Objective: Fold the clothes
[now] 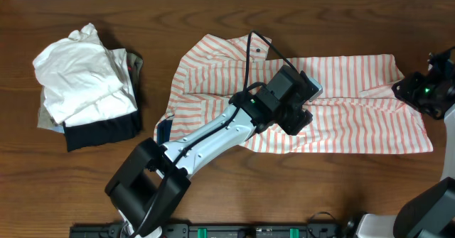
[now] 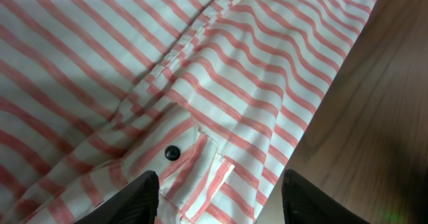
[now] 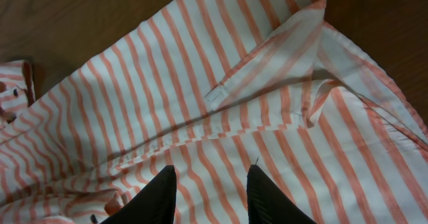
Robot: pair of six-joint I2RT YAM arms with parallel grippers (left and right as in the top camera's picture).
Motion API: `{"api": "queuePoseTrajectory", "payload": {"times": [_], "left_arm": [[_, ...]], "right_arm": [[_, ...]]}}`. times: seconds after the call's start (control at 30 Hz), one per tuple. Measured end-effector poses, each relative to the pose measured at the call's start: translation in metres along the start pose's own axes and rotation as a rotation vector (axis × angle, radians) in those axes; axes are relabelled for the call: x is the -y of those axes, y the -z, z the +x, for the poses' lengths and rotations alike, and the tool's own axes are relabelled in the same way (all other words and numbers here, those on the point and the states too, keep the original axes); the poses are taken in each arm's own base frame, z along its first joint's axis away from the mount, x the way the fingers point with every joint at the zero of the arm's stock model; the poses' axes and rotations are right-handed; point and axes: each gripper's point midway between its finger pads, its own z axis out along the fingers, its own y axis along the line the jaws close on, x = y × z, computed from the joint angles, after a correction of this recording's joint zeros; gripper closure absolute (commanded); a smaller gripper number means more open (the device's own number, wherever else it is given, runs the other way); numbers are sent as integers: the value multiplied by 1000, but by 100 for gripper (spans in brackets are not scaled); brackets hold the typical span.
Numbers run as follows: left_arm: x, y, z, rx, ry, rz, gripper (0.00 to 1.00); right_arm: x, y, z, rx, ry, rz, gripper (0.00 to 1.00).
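We see the striped shirt (image 1: pixel 355 103) spread flat across the middle and right of the wooden table (image 1: pixel 71 195), with its long side running left to right and its collar end bunched toward the left. The left claw (image 1: pixel 295 109) hangs over the middle of the shirt, roughly where the upper and lower halves meet, and its white arm crosses the shirt's lower left part. In the left wrist view its two dark fingers (image 2: pixel 137 197) stand well apart. Between them we see only striped cloth, a folded placket and a small black button (image 2: pixel 172 152), with nothing pinched. The shirt's edge and bare wood run along the right side of that view. The right claw (image 1: pixel 416 89) sits at the shirt's far right edge, near the upper right corner. In the right wrist view its fingers (image 3: pixel 267 194) are parted with a moderate gap, stripes show through that gap, and the cloth looks to lie beneath the tips rather than between them. Ahead of them a folded seam or cuff lies raised on the fabric, with wood beyond it. Well apart from the shirt, at the left of the table, a crumpled plain white garment (image 1: pixel 78 71) rests on top of a dark folded one (image 1: pixel 99 133).
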Motion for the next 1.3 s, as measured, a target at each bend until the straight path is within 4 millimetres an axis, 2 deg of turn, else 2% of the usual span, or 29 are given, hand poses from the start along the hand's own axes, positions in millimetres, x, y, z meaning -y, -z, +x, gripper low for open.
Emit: {"api": "queuePoseTrajectory", "payload": {"times": [0.13,0.23,0.43,0.53,0.67,0.73,0.8,0.9,1.07,1.2,1.3], "left_arm": [[-10,3,-1,4,9,-32,41],[-35,18,-6,21,41,-106,40],[-118,96,-25,135,180,-301,40],[-171,132,-22,192,304,-384,40],[-226,159,-2,220,440,-404,41],[-248,169,10,213,508,-402,40],[-263,176,13,213,549,-392,40],[-282,185,2,220,569,-372,37],[-303,183,-33,244,507,-346,34],[-324,157,-36,232,485,-328,29],[-336,128,-17,186,496,-306,28]], "right_arm": [[-2,0,1,-6,5,-14,69],[-11,0,6,-26,26,-65,71],[-46,-1,20,-73,134,-192,71],[-56,-2,20,-68,166,-216,67],[-56,-3,3,1,184,-203,61],[-56,-3,-12,64,202,-192,57],[-57,-2,-26,123,217,-183,56],[-55,-1,-39,173,220,-160,49],[-48,-2,-39,173,205,-114,48],[-42,-4,-31,135,189,-92,48],[-39,-5,-27,120,182,-77,48]]}}
